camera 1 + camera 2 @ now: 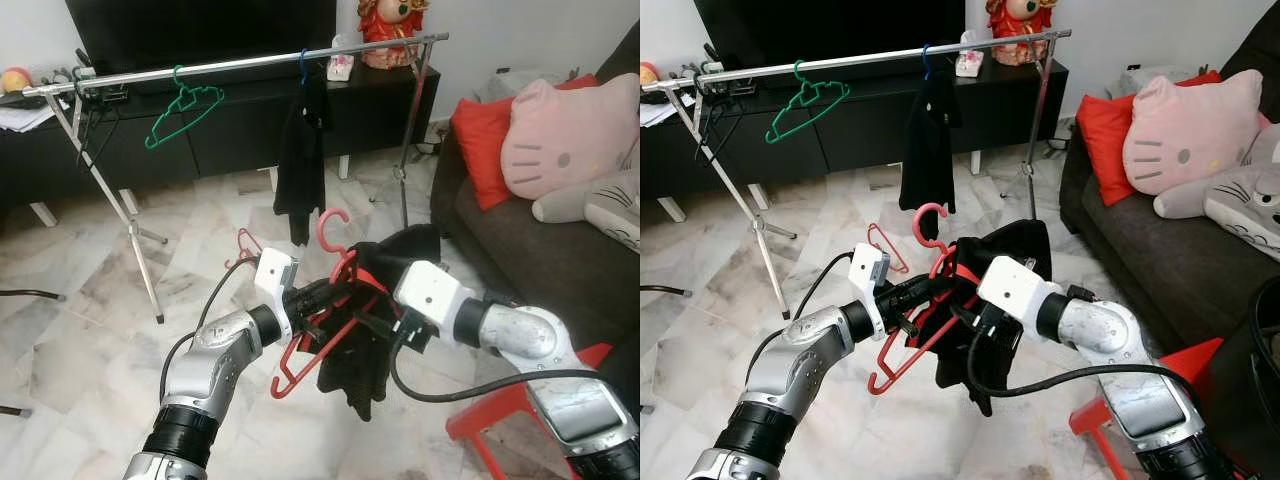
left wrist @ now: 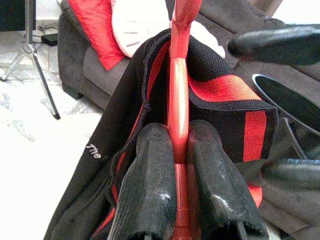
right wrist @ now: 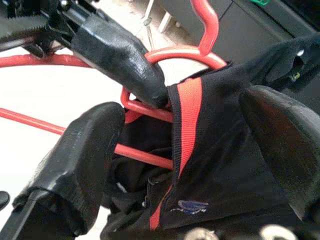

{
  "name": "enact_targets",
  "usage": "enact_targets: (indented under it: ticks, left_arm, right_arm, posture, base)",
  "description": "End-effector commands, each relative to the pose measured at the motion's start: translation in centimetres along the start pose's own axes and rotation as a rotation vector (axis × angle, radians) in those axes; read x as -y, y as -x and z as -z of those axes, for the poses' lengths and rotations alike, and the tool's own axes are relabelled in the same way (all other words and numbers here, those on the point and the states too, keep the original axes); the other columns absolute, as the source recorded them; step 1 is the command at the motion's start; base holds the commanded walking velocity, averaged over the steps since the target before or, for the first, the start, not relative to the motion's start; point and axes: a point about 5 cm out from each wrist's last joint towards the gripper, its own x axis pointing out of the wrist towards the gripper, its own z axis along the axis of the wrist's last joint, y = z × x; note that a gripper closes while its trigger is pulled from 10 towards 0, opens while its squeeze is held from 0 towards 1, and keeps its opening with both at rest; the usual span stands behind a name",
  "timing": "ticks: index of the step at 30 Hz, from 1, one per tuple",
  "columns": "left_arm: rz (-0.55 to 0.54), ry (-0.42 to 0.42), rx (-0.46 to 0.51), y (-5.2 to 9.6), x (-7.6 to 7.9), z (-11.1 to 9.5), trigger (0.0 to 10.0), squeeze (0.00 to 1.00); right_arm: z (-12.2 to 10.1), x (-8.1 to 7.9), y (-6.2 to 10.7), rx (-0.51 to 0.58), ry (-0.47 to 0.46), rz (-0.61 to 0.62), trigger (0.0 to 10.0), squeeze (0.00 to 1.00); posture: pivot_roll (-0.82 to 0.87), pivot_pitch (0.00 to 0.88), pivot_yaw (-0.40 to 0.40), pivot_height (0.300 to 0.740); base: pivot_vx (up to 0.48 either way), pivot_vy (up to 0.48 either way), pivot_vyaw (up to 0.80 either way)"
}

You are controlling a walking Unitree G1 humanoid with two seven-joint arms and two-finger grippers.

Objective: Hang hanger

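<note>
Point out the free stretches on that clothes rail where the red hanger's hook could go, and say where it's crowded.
The rail is bare between the green hanger and the hung black garment, and again from that garment to the right-hand stand. The left end, by the cables, is crowded. The left gripper pinches the red hanger; the right gripper straddles the black-and-red shirt.

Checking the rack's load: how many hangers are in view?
5: green hanger, blue hanger and black hanger on the rail, red hanger in the left claw, another red one behind. More may be hidden.
</note>
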Motion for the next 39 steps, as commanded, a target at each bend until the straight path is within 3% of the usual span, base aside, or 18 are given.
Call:
enact_targets:
  ticks: [1, 2, 3, 5, 6, 7, 8, 10, 15, 17, 25, 31, 39]
  left_arm:
    - [0.025, -0.021, 0.053, -0.4, 0.0, -1.2, 10.0, 0.00]
    - [0.025, -0.021, 0.053, -0.4, 0.0, -1.2, 10.0, 0.00]
    - [0.029, -0.019, 0.053, -0.4, 0.1, -1.2, 10.0, 0.00]
    - [0.032, -0.017, 0.052, -0.4, 0.1, -1.2, 10.0, 0.00]
    - [0.045, -0.016, 0.044, -0.2, 0.3, -0.9, 10.0, 0.00]
    - [0.045, -0.016, 0.044, -0.2, 0.3, -0.9, 10.0, 0.00]
    - [0.057, -0.018, 0.037, 0.0, 0.3, -0.8, 10.0, 0.00]
    - [0.068, -0.024, 0.035, 0.2, 0.3, -0.8, 10.0, 0.00]
    - [0.103, -0.061, 0.023, 0.8, 0.3, -0.8, 10.0, 0.00]
    - [0.110, -0.070, 0.018, 0.9, 0.3, -0.8, 10.0, 0.00]
    - [0.208, -0.179, -0.016, 1.8, 0.3, -1.1, 10.0, 0.00]
    - [0.299, -0.203, -0.053, 2.4, 0.8, -1.0, 10.0, 0.00]
    - [0.429, -0.242, -0.106, 2.9, 1.9, -0.8, 10.0, 0.00]
  right_arm:
    - [-1.3, 0.8, 0.5, 0.051, 0.018, 0.048, 10.0, 0.64]
    - [-1.3, 0.8, 0.5, 0.051, 0.018, 0.048, 10.0, 0.64]
    - [-1.6, 1.4, 0.9, 0.062, 0.021, 0.077, 10.0, 0.00]
    - [-1.8, 1.7, 1.2, 0.068, 0.022, 0.096, 10.0, 0.00]
    - [-2.0, 3.1, 2.1, 0.079, 0.029, 0.156, 10.0, 0.00]
    - [-2.0, 3.1, 2.1, 0.079, 0.029, 0.156, 10.0, 0.00]
    - [-2.1, 4.3, 2.8, 0.086, 0.028, 0.214, 10.0, 0.00]
    - [-2.0, 5.3, 3.5, 0.083, 0.024, 0.253, 10.0, 0.00]
    - [-0.7, 6.0, 4.8, 0.031, 0.038, 0.235, 10.0, 0.00]
    - [-0.3, 6.1, 5.0, 0.012, 0.043, 0.225, 10.0, 0.00]
    - [2.5, 4.2, 6.5, -0.046, 0.010, -0.052, 10.0, 0.00]
    - [2.8, 5.1, 6.6, -0.056, 0.024, -0.038, 10.0, 0.00]
    - [2.3, 5.6, 6.6, 0.007, 0.032, -0.107, 10.0, 0.00]
  posture:
    - [-0.13, 0.007, 0.020, 0.740]
    - [-0.13, 0.007, 0.020, 0.740]
    - [-0.14, 0.004, 0.019, 0.740]
    - [-0.14, 0.004, 0.019, 0.740]
    - [-0.14, 0.003, 0.018, 0.740]
    - [-0.14, 0.003, 0.018, 0.740]
    - [-0.14, 0.002, 0.017, 0.740]
    - [-0.14, 0.001, 0.015, 0.740]
    - [-0.14, 0.001, 0.014, 0.740]
    - [-0.14, 0.001, 0.014, 0.740]
    - [-0.14, 0.008, 0.010, 0.740]
    - [-0.15, 0.012, 0.013, 0.740]
    - [-0.14, 0.016, 0.017, 0.740]
  base:
    - [0.000, 0.000, 0.00]
    - [0.000, 0.000, 0.00]
    - [0.000, 0.000, 0.00]
    - [0.000, 0.000, 0.00]
    - [0.000, 0.000, 0.00]
    - [0.000, 0.000, 0.00]
    - [0.000, 0.000, 0.00]
    - [0.000, 0.000, 0.00]
    - [0.000, 0.000, 0.00]
    - [0.000, 0.000, 0.00]
    - [0.000, 0.000, 0.00]
    - [0.000, 0.000, 0.00]
    - [0.000, 0.000, 0.00]
